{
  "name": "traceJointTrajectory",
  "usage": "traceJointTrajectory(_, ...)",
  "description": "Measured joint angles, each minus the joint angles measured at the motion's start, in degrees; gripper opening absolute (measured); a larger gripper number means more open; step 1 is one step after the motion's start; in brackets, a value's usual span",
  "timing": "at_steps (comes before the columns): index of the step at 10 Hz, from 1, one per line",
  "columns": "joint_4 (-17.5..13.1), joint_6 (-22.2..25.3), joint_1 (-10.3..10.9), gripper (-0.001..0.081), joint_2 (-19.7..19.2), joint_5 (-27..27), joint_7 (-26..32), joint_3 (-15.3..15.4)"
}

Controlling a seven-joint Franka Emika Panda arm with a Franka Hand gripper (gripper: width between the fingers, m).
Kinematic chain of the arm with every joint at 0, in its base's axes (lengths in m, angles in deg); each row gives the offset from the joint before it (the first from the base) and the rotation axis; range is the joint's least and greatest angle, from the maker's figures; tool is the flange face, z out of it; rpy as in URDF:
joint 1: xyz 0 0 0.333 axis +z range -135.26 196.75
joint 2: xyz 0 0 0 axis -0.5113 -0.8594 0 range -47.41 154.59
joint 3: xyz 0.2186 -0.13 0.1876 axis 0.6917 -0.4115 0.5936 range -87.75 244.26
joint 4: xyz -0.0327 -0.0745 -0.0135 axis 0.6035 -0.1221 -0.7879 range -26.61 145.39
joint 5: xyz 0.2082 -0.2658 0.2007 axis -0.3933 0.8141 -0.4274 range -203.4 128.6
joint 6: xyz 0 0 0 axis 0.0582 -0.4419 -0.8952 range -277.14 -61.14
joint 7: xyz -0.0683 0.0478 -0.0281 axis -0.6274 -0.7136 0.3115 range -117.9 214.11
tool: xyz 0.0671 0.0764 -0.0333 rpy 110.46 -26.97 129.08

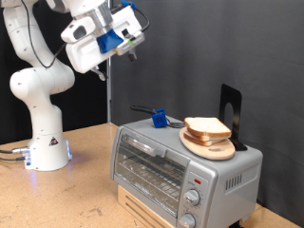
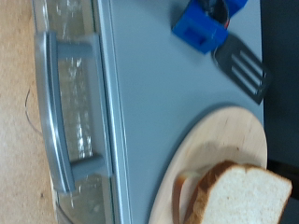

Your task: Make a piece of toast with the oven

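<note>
Two slices — piece of toast [image 1: 206, 126] stacked on wooden plate [image 1: 210, 145] atop oven [image 1: 180, 166], door closed | gripper [image 1: 103, 68] high at left, nothing held — jaws fully open.

Brushed silver metal oven [image 1: 185, 161] with glossy glass door, smooth round wooden plate [image 1: 211, 144], blue plastic clip [image 2: 199, 25]

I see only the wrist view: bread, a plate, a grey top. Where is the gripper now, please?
Observer: The gripper hangs high up, toward the exterior view's top left, well above the oven.
Operator: Is the oven door open?
Observer: No, the glass door is shut.
Operator: Is anything behind the plate?
Observer: Yes, a black upright stand rises just behind the wooden plate.
</note>
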Motion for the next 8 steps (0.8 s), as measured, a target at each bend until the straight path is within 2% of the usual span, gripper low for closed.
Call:
traceJointTrajectory(4,1.88,-2.27,-0.11,0.0808,-0.16,2.56,1.26,1.29)
traceJointTrajectory(6,2.08,-2.27,-0.11,0.0808,-0.29,2.14,1.23,1.21)
traceJointTrajectory(8,4.37,-4.78,-0.11,0.0808,-0.59,2.67,1.25,1.23)
